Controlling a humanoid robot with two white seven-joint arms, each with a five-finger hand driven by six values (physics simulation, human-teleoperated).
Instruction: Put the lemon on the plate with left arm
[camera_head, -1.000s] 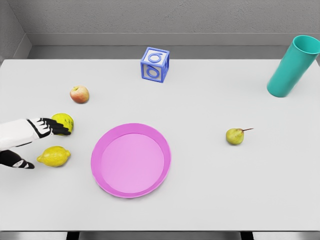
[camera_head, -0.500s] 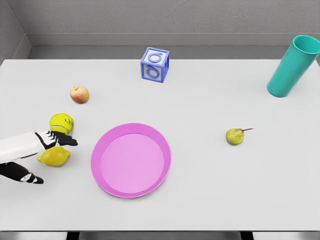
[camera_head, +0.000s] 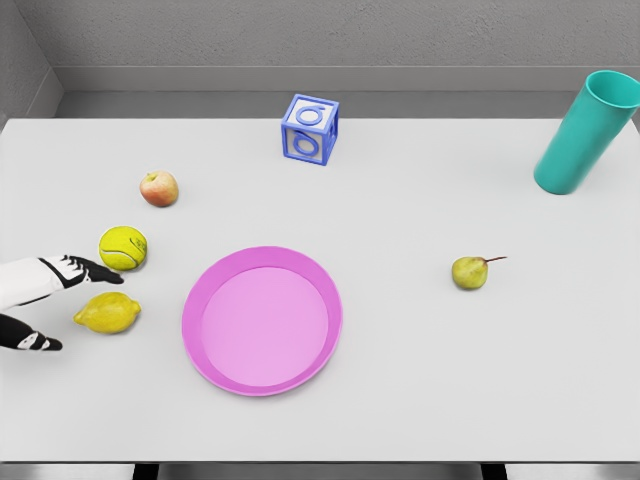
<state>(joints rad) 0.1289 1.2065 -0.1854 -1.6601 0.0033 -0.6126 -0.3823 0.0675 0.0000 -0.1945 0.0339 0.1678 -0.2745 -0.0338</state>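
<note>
Though near, lemon (camera_head: 107, 313) oval, ungrasped.

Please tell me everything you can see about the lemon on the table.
The lemon is a yellow, oval fruit with a small pointed tip at its left end and a dull, slightly dimpled skin. It lies on its side on the white table, near the left edge, apart from the pink plate on its right. A tennis ball lies just behind it. The left hand is open around the lemon's left end, with fingers behind it and the thumb in front; I cannot tell if they touch it.
</note>
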